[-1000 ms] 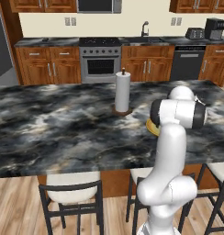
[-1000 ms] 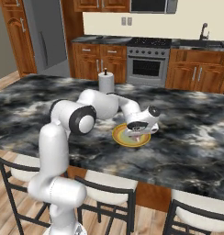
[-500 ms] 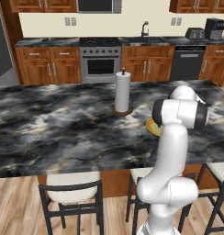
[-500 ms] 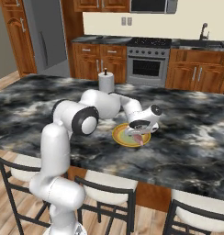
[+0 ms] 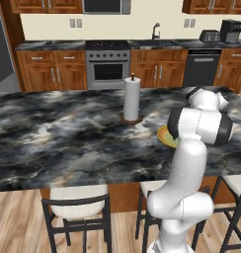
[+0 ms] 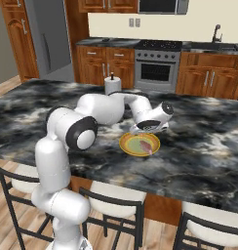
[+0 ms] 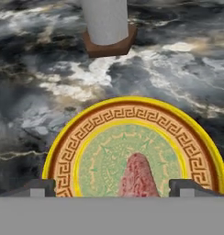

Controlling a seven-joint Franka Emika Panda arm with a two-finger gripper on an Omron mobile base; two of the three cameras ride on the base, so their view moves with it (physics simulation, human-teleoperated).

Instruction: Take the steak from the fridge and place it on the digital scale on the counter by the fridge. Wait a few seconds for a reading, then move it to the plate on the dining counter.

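Note:
The steak [image 7: 139,176], a pinkish-red slab, lies on the round yellow-orange plate [image 7: 68,151] on the marbled dining counter [image 7: 36,73]. My gripper [image 7: 113,188] hangs just above it, open, its fingertips [image 7: 38,187] wide apart on either side of the steak without touching it. From the right base view the gripper [image 6: 148,133] hovers over the plate [image 6: 128,144] with the steak [image 6: 146,147] lying flat. In the left base view my arm hides most of the plate [image 5: 164,136]. The grey fridge [image 6: 48,39] stands far back left. The digital scale is on the back counter by the fridge.
A paper-towel roll [image 6: 111,86] on a wooden base stands just beyond the plate, also the paper-towel roll [image 7: 107,23]. White-seated stools [image 5: 75,207] line the counter's near edge. Stove [image 5: 107,69] and wooden cabinets run along the back wall.
The jaws have spread wide and let go of the steak, which now rests on the plate. The hand has lifted slightly above it.

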